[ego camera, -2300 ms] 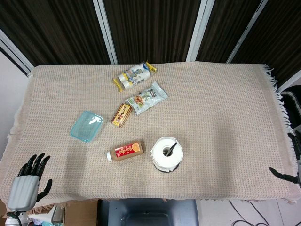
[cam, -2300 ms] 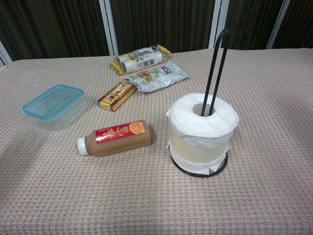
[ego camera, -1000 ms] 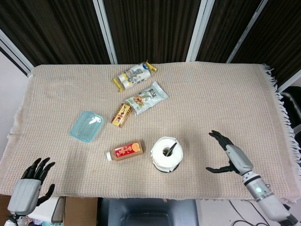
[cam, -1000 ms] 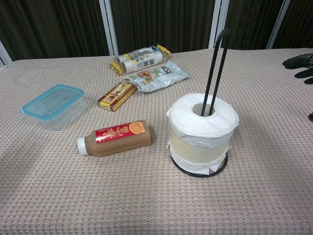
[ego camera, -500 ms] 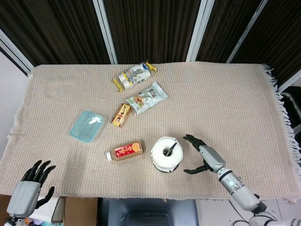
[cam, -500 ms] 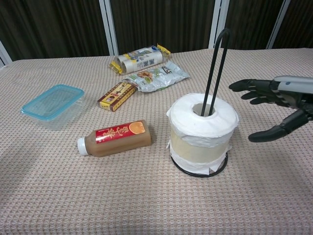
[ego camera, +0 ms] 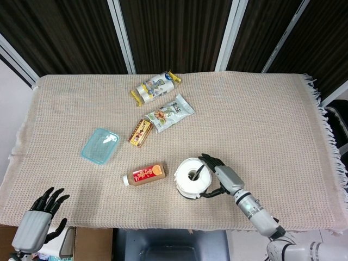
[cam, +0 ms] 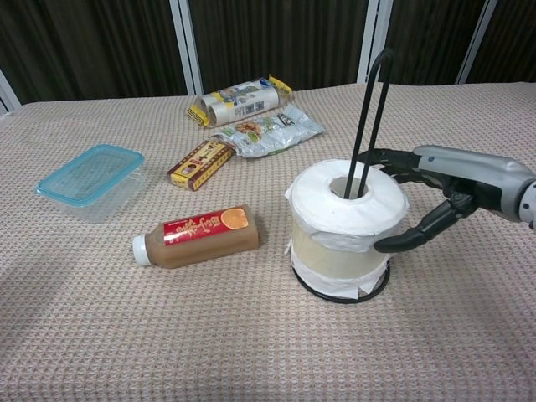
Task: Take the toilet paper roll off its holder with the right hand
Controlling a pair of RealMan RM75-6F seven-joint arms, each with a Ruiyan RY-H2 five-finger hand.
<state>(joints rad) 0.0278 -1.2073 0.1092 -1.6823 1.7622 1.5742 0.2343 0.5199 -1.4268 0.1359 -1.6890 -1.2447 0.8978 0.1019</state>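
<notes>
Beige woven cloth (ego camera: 272, 125) covers our table in front of dark curtains. Near its front edge, the white toilet paper roll (cam: 345, 219) sits on its black wire holder (cam: 368, 117), whose tall hooked rod rises through the core.

Our worry is that rod: lift the roll at a slant and the core may catch on it, tipping the light stand toward the brown bottle with the red label (cam: 198, 236) lying just left.

Our right hand (cam: 435, 188) is spread wide around the roll's right side, gripping nothing; whether the fingertips touch the paper we cannot tell. Our left hand (ego camera: 38, 217) hangs unclenched and empty beyond the near left corner.
</notes>
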